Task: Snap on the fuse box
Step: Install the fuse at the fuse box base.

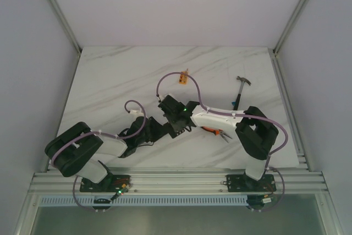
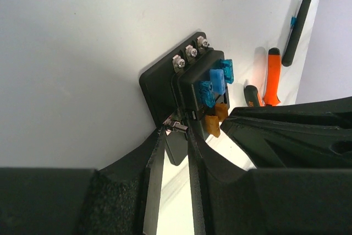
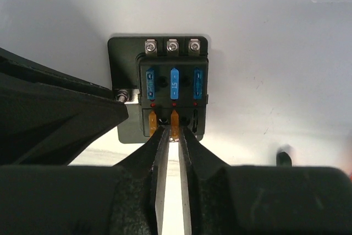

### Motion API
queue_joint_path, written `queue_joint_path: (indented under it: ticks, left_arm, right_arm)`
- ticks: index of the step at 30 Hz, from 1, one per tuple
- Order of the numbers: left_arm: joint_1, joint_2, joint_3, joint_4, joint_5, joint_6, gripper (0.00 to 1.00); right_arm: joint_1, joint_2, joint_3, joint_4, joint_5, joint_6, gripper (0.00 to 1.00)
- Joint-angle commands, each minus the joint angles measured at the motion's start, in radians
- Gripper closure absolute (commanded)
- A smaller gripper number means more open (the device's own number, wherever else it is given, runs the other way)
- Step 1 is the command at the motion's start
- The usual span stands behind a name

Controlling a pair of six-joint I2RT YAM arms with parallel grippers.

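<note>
- Left wrist view: the fuse box (image 2: 187,89) lies flat on the white bench (image 2: 82,53) at the middle of the frame.
- Three screws (image 2: 190,53) line its far edge. Blue fuses (image 2: 217,78) and orange fuses (image 2: 214,122) stick up from its top.
- The left end effector (image 2: 176,136) comes up from the bottom of the frame and is clenched on the near edge of the fuse box, beside a small metal screw tab.
- The right end effector (image 2: 230,119) enters from the right, its tip at the orange fuses.
- In the upper right lie the orange-handled pliers (image 2: 272,75) and, beyond them, the black handle of a hammer (image 2: 297,26).
- Right wrist view: the fuse box fills the upper middle, with three blue fuses in a row and the orange ones below them.
- The right end effector rises from the bottom centre. Its jaws stand a thin slit apart, with the bench showing through.
- Its tips sit on either side of the middle orange fuse; I cannot tell whether they pinch it.
- The left end effector reaches in from the left, its tip against the screw tab on the box's left side.
- Top view: both arms meet at the middle of the frame, and the fuse box is mostly hidden beneath them.
- A small orange block (image 1: 182,77) sits above them, well apart.
- The hammer lies at the right, and the pliers show just under the right arm.
</note>
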Motion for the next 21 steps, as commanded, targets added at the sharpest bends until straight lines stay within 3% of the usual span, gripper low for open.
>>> queue_joint_path:
  ticks: [1, 9, 21]
  left_arm:
    - [-0.006, -0.011, -0.004, -0.048, 0.024, 0.009, 0.68]
    - [-0.006, -0.017, -0.003, -0.056, 0.023, 0.015, 0.67]
    - [-0.006, -0.017, 0.001, -0.062, 0.019, 0.016, 0.67]
  right_arm:
    - [0.006, -0.047, 0.032, -0.015, 0.039, 0.035, 0.79]
    - [-0.021, -0.066, 0.038, 0.016, 0.008, 0.025, 0.75]
    - [-0.044, 0.012, 0.036, -0.003, -0.065, -0.007, 0.84]
